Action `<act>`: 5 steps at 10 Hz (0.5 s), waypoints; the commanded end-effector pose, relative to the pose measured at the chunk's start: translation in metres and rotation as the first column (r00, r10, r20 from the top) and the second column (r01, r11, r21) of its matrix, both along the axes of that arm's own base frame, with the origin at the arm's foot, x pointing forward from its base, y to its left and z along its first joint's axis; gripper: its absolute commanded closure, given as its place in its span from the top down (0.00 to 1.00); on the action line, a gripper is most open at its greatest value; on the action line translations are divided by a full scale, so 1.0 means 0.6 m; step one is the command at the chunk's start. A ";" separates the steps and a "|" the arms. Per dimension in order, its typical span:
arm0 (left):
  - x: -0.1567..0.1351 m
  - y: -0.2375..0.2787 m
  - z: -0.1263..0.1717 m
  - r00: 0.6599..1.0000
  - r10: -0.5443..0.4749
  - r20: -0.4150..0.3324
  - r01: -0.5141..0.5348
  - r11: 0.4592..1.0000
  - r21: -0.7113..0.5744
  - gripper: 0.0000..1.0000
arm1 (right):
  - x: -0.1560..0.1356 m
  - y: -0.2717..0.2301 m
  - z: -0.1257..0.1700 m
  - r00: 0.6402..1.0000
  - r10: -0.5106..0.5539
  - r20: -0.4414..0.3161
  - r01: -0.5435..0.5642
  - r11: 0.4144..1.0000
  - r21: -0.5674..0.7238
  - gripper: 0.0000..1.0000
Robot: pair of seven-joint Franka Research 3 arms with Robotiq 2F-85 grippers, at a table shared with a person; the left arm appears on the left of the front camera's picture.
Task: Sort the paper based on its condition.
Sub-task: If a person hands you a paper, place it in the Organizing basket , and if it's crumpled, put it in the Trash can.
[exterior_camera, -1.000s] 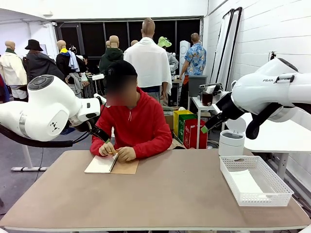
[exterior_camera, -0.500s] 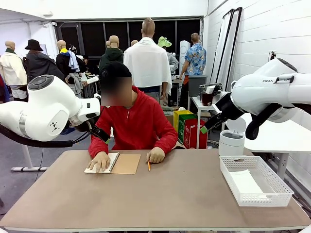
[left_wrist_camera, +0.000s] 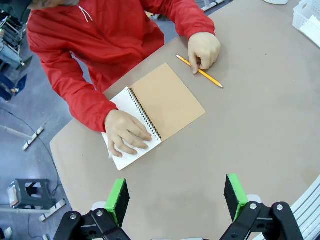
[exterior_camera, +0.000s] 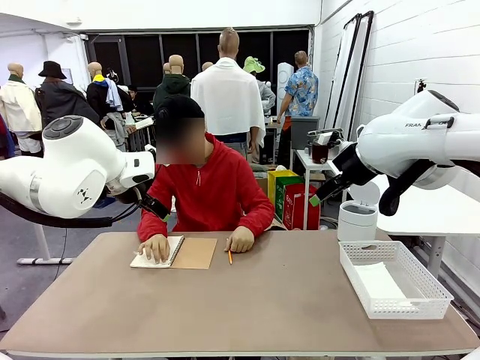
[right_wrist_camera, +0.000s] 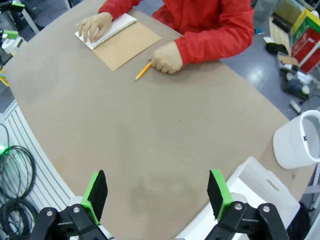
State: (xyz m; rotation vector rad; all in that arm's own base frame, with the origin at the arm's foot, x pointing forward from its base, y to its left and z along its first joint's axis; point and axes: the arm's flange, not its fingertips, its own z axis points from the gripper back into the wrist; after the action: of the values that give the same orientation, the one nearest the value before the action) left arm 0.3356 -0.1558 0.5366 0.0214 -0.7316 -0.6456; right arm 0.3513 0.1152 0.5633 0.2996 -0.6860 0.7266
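A spiral notebook with a brown cover point(exterior_camera: 193, 253) point(left_wrist_camera: 167, 102) point(right_wrist_camera: 125, 44) lies open at the table's far side. A person in red presses one hand point(left_wrist_camera: 125, 132) flat on its white page point(left_wrist_camera: 126, 158). Their other hand point(left_wrist_camera: 202, 49) rests by a yellow pencil point(exterior_camera: 229, 256) point(left_wrist_camera: 200, 71) on the table. What looks like a loose white sheet of paper point(exterior_camera: 379, 283) lies in the white tray point(exterior_camera: 420, 279). My left gripper point(left_wrist_camera: 177, 192) hovers open high above the notebook. Above the table's right half, my right gripper point(right_wrist_camera: 157, 187) is open with nothing in it.
The white mesh tray stands at the table's right edge. Beyond it, on the table, is a white cylindrical bin point(exterior_camera: 357, 220) point(right_wrist_camera: 295, 140). Bare brown tabletop point(exterior_camera: 255, 307) stretches across the middle and the near side.
The person stopped writing, set the pencil on the table right of the notebook and laid one hand flat on the page. Neither arm has moved.
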 end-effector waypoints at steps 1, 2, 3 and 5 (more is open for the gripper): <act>0.000 0.001 0.000 1.000 -0.002 -0.001 0.002 1.000 0.004 1.00 | 0.001 -0.003 0.001 1.000 -0.001 -0.002 0.001 1.000 -0.001 1.00; 0.000 0.001 0.000 1.000 -0.002 -0.001 0.002 1.000 0.004 1.00 | 0.001 -0.003 0.001 1.000 -0.001 -0.002 0.001 1.000 -0.001 1.00; 0.000 0.001 0.000 1.000 -0.002 -0.001 0.002 1.000 0.004 1.00 | 0.001 -0.003 0.001 1.000 -0.001 -0.002 0.001 1.000 -0.001 1.00; 0.000 0.001 0.000 1.000 -0.002 -0.001 0.002 1.000 0.004 1.00 | 0.001 -0.003 0.001 1.000 -0.001 -0.002 0.001 1.000 -0.001 1.00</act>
State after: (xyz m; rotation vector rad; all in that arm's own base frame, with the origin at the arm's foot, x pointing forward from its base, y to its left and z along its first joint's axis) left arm 0.3356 -0.1558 0.5366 0.0214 -0.7316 -0.6456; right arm 0.3513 0.1152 0.5633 0.2997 -0.6860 0.7265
